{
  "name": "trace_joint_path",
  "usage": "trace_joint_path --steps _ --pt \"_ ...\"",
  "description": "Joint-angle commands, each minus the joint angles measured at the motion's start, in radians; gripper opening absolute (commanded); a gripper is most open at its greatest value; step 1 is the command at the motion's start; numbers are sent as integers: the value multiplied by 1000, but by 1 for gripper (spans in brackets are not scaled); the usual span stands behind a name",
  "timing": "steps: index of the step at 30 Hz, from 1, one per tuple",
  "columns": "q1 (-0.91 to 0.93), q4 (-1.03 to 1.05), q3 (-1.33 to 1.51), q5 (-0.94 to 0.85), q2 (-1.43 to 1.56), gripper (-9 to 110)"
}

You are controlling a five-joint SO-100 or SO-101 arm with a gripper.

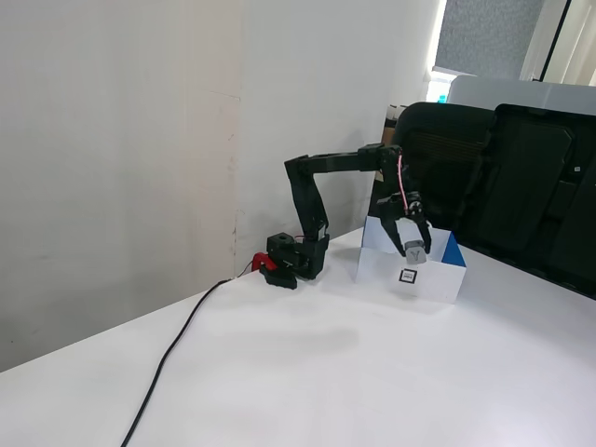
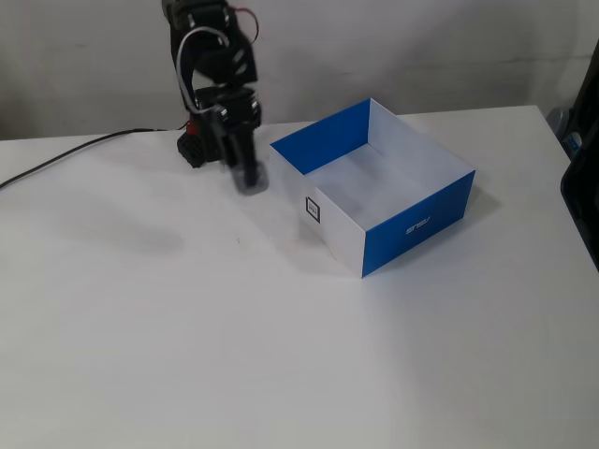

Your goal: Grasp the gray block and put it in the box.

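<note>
The gray block (image 1: 414,249) with a light Y mark is held between the fingers of my black gripper (image 1: 415,251), up in the air in front of the box's front wall. In a fixed view the gripper (image 2: 249,180) is blurred, hanging left of the box with the gray block (image 2: 251,180) at its tip. The box (image 1: 438,277) is white with a blue side and a small black square mark on its front. It also shows in a fixed view (image 2: 412,224), open at the top and empty inside.
A black cable (image 1: 172,349) runs over the white table from the arm's base (image 1: 296,258) toward the front edge. A black chair (image 1: 521,186) stands behind the box. The cable also shows in a fixed view (image 2: 65,157).
</note>
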Motion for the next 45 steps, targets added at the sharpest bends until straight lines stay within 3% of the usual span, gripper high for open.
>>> trace_joint_path --steps 1,29,45 --pt "97 17 -32 11 97 0" --pt "680 160 86 -3 239 0" --pt "815 152 198 -6 242 0"
